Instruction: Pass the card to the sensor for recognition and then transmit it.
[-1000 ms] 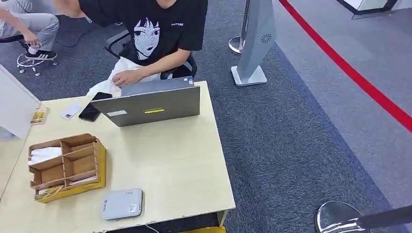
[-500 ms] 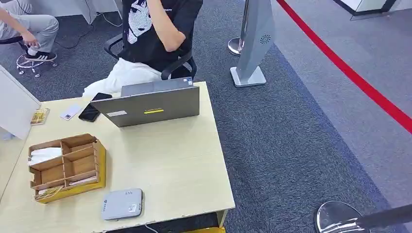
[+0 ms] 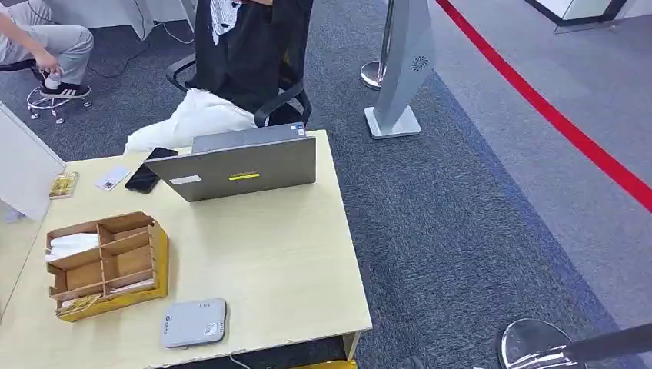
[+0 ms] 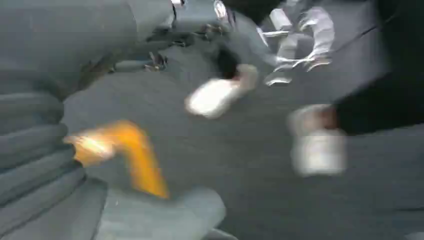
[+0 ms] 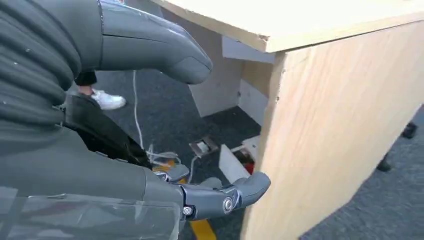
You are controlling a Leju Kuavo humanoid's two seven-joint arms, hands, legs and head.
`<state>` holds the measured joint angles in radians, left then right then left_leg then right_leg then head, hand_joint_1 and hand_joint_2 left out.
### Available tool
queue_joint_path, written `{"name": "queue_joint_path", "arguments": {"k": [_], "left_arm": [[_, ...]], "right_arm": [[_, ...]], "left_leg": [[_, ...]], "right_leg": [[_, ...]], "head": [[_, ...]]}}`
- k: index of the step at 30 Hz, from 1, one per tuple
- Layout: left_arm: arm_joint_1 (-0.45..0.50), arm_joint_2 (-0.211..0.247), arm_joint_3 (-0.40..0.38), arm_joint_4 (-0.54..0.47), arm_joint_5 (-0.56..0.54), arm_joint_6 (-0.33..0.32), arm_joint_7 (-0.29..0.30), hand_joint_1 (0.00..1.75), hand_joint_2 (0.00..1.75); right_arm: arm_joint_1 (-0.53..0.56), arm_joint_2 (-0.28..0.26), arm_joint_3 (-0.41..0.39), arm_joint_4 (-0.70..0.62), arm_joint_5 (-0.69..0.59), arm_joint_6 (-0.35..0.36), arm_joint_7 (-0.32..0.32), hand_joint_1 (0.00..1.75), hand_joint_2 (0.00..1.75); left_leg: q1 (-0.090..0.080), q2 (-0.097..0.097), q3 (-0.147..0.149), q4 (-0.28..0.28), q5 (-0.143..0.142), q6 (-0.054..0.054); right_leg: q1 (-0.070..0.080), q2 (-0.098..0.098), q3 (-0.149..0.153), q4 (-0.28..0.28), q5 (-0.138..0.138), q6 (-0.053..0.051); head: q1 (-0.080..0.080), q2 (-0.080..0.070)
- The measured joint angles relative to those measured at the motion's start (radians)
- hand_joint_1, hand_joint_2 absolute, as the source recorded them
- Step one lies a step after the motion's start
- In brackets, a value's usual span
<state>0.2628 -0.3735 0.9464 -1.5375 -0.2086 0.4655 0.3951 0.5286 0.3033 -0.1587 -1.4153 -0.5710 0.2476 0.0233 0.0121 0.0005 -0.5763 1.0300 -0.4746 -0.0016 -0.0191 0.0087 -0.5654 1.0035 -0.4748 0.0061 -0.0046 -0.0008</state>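
A grey flat sensor box [image 3: 194, 323] lies near the front edge of the pale wooden table [image 3: 292, 261]. A white card [image 3: 113, 177] rests at the far left, beside a black phone [image 3: 146, 175]. A cardboard organiser [image 3: 106, 263] holds white cards or papers in several compartments. My right hand [image 5: 165, 130] hangs low beside the table's side panel [image 5: 340, 135], thumb and fingers apart, holding nothing. My left hand [image 4: 45, 165] appears as a blurred grey cover and thumb above dark carpet; its fingers show along the top of the view.
A grey laptop [image 3: 242, 165] stands open at the table's far edge. Behind it, a person in a black shirt [image 3: 246, 46] sits in an office chair, turned away. A stanchion base [image 3: 530, 346] and a grey floor stand [image 3: 400, 69] are on the right.
The person behind the laptop has pulled their hand off the table and swivelled away. Nothing on the table has moved.
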Motion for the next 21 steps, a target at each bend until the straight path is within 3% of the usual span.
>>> {"name": "queue_joint_path", "arguments": {"k": [3,4,7,12,13,14,18,21], "left_arm": [[0.043,-0.006,-0.081,0.109,-0.138,-0.164,0.231,1.75,1.75],[0.064,-0.008,-0.126,0.138,-0.18,-0.23,0.274,1.75,1.75],[0.098,-0.014,-0.215,0.213,-0.29,-0.382,0.295,1.75,1.75],[0.125,-0.013,-0.275,0.269,-0.313,-0.403,0.301,1.75,1.75],[0.129,-0.013,-0.284,0.276,-0.325,-0.421,0.301,1.75,1.75],[0.133,-0.013,-0.288,0.28,-0.352,-0.458,0.301,0.0,1.75],[0.177,-0.007,-0.364,0.261,-0.683,-0.786,0.222,0.0,1.75],[0.183,0.008,-0.426,0.265,-0.68,-0.807,0.172,0.0,1.75]], "right_arm": [[-0.006,0.0,-0.008,0.0,0.061,0.009,-0.002,1.75,1.75],[-0.007,0.0,-0.011,0.0,0.076,0.016,-0.002,1.75,1.75],[-0.014,0.0,-0.021,0.003,0.094,0.031,-0.002,1.75,1.75],[-0.018,0.0,-0.03,0.005,0.096,0.035,-0.002,1.75,1.75],[-0.019,0.0,-0.032,0.005,0.096,0.036,-0.002,0.0,1.75],[-0.02,0.0,-0.034,0.006,0.098,0.038,-0.002,0.0,1.75],[-0.033,-0.001,-0.04,0.03,0.106,0.04,-0.002,0.0,1.75],[-0.055,-0.003,-0.042,0.081,0.135,0.03,-0.002,0.0,1.75]], "left_leg": [[0.0,0.003,0.001,0.0,-0.001,0.0],[0.0,0.003,0.001,0.0,-0.001,0.0],[0.0,0.001,0.0,0.0,-0.001,0.001],[0.0,0.001,0.0,0.0,-0.002,0.002],[0.0,0.001,0.0,0.0,-0.002,0.002],[0.0,0.001,0.0,0.0,-0.002,0.002],[0.0,0.001,0.0,0.0,-0.002,0.001],[0.0,0.0,0.0,0.0,-0.001,0.001]], "right_leg": [[0.0,0.002,0.0,0.0,0.0,0.0],[0.0,0.002,0.0,0.0,0.0,0.0],[0.0,0.001,0.0,0.0,0.0,0.001],[0.0,0.001,0.0,0.0,0.0,0.0],[0.0,0.0,0.0,0.0,0.0,0.0],[0.0,0.0,0.0,0.0,0.0,0.0],[0.0,0.001,0.0,0.0,-0.001,0.0],[0.0,0.0,0.0,0.0,-0.001,0.0]], "head": [[-0.002,0.0],[-0.001,0.0],[0.001,0.0],[0.0,0.0],[0.0,0.0],[0.0,0.0],[-0.001,0.0],[-0.001,0.0]]}}
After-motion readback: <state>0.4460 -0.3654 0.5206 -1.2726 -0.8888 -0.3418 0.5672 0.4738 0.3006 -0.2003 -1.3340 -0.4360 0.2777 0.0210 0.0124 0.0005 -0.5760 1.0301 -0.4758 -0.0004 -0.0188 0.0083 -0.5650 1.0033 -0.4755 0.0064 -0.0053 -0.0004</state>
